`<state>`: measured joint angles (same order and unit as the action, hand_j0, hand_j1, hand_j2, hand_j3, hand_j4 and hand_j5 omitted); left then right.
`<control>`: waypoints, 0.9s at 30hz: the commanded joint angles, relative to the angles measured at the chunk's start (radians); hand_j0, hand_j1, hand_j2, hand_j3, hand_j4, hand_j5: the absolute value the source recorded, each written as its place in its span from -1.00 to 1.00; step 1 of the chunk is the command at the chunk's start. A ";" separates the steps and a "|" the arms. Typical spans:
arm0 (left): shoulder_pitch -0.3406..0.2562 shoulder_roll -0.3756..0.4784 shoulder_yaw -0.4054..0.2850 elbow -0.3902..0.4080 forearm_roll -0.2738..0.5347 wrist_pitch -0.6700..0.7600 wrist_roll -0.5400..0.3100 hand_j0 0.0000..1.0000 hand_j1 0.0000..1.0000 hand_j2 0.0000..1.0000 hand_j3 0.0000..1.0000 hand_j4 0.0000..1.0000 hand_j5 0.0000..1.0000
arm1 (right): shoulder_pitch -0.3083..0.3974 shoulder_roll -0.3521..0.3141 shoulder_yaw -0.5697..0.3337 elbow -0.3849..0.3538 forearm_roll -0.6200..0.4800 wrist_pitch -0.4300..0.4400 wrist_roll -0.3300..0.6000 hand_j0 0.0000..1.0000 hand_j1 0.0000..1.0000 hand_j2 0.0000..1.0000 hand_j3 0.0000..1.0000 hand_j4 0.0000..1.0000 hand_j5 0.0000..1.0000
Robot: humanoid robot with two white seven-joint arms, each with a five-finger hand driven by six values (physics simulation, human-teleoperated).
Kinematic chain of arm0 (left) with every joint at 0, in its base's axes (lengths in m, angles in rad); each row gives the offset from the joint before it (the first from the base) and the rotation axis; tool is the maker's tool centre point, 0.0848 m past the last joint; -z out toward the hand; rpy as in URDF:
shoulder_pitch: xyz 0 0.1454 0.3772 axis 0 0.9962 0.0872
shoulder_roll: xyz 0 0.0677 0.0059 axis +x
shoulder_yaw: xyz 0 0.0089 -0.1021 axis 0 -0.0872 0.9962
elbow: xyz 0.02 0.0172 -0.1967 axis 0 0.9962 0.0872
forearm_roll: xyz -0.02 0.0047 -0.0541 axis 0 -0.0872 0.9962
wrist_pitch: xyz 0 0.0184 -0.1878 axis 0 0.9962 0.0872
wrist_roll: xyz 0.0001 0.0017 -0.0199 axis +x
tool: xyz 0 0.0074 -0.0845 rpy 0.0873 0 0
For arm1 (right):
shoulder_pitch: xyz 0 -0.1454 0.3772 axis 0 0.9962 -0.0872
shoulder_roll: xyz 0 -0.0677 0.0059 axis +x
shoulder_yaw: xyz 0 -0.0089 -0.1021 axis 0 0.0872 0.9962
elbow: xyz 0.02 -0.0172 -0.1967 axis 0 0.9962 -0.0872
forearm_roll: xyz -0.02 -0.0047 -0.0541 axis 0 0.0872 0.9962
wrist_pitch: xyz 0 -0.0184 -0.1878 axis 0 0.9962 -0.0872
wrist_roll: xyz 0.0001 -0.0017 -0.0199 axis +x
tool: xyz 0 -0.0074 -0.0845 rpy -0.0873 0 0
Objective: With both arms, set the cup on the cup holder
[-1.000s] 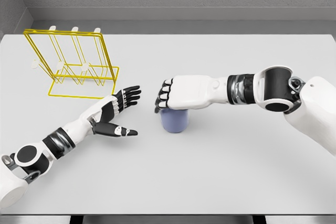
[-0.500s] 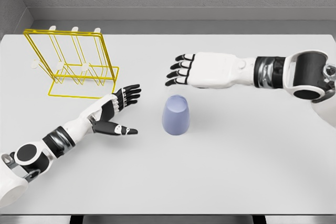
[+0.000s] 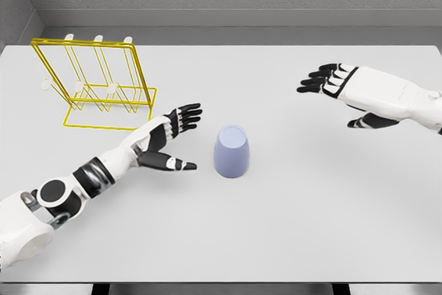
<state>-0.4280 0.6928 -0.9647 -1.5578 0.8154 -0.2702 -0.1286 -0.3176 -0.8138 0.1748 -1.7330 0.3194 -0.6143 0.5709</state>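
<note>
A pale blue cup (image 3: 231, 151) stands upside down on the white table (image 3: 276, 226), near its middle. The yellow wire cup holder (image 3: 93, 84) with white-tipped pegs sits at the back left. My left hand (image 3: 181, 137) is open just left of the cup, fingers spread and thumb pointing at it, a small gap between them. My right hand (image 3: 335, 89) hovers open at the right, well away from the cup and above the table.
A grey wall runs behind the table. The table's front edge lies near the bottom of the view.
My right hand let go of the cup and pulled away up and to the right. My left hand moved right, closer to the cup. The cup stays put.
</note>
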 commanded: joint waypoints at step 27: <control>-0.080 -0.105 -0.069 0.058 -0.018 0.051 0.003 1.00 1.00 1.00 1.00 1.00 1.00 | 0.224 0.064 -0.374 -0.004 -0.025 0.003 0.006 1.00 1.00 1.00 1.00 1.00 1.00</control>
<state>-0.5077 0.5884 -1.0338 -1.5000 0.8029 -0.2192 -0.1257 -0.0936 -0.7501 -0.1987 -1.7378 0.3006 -0.6138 0.5773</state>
